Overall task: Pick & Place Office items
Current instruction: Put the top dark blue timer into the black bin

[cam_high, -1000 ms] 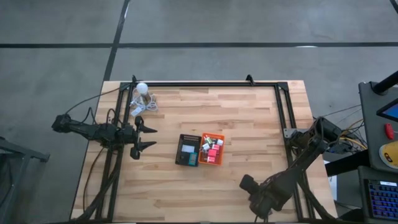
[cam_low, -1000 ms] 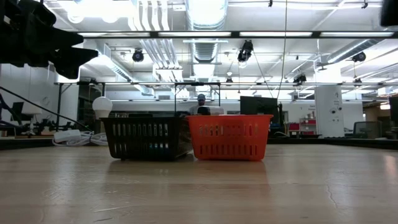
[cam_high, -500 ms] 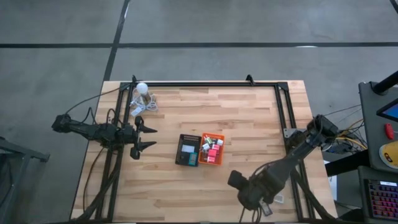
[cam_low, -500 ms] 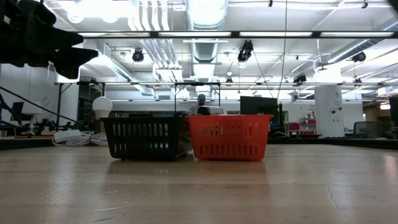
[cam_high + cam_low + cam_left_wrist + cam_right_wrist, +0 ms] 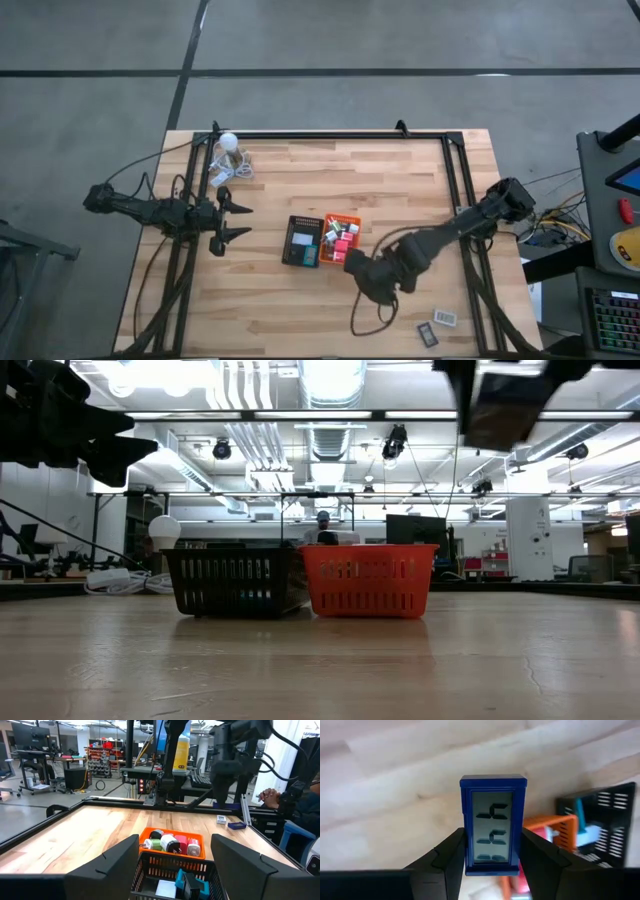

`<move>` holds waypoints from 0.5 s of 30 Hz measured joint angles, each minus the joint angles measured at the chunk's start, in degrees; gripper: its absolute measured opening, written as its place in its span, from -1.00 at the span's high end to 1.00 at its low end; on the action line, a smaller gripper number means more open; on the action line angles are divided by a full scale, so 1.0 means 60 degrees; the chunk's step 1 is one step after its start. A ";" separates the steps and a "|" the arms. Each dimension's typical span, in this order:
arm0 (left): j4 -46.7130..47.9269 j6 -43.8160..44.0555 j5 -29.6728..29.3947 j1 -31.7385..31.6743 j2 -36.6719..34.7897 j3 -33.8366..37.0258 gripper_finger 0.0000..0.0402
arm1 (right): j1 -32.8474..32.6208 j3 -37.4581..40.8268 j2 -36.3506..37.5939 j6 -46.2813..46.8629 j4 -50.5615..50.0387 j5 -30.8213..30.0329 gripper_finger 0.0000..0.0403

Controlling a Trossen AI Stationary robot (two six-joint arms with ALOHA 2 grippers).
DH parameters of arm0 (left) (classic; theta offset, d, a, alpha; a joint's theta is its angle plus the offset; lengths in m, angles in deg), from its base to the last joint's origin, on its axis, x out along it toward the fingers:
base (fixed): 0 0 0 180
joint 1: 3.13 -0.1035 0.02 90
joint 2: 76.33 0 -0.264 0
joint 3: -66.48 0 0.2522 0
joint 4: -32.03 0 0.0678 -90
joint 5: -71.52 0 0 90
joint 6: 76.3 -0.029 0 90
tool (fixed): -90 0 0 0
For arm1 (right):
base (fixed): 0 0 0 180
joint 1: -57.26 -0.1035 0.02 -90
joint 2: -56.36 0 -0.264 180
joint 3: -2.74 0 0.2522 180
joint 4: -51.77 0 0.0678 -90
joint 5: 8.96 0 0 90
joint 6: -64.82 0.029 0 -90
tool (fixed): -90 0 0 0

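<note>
Right gripper [image 5: 492,865] is clamped on a little blue clock [image 5: 493,822]; I'd get squarely over the orange tray [image 5: 351,221] before dropping. Left gripper [image 5: 238,221] sits spread wide.

A blue-framed item with a grey segmented display [image 5: 492,825] stood upright, clamped between the right gripper [image 5: 492,851] fingers above the worktop [image 5: 400,190], just beside the orange tray [image 5: 352,220] near the worktop's middle. Small red, pink and white pieces [image 5: 340,241] lay heaped in that orange tray. A white piece [image 5: 300,240] and a teal one [image 5: 308,257] lay in the black tray [image 5: 289,228] touching it. Two flat items, one light [image 5: 445,319] and one dark [image 5: 428,334], lay apart near the worktop's front right corner.
</note>
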 joint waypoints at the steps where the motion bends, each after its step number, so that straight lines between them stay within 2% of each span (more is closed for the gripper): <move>1: 0.0003 0.0003 0.0000 -0.0004 0.0000 -0.0003 -0.26 | 0.0149 0.0000 0.0000 -0.0313 0.0034 -0.0001 0.20; 15: 0.0002 0.0000 0.0002 -0.0003 -0.0002 -0.0002 -0.26 | 0.2176 0.0018 0.0000 -0.3996 0.1223 0.0068 0.23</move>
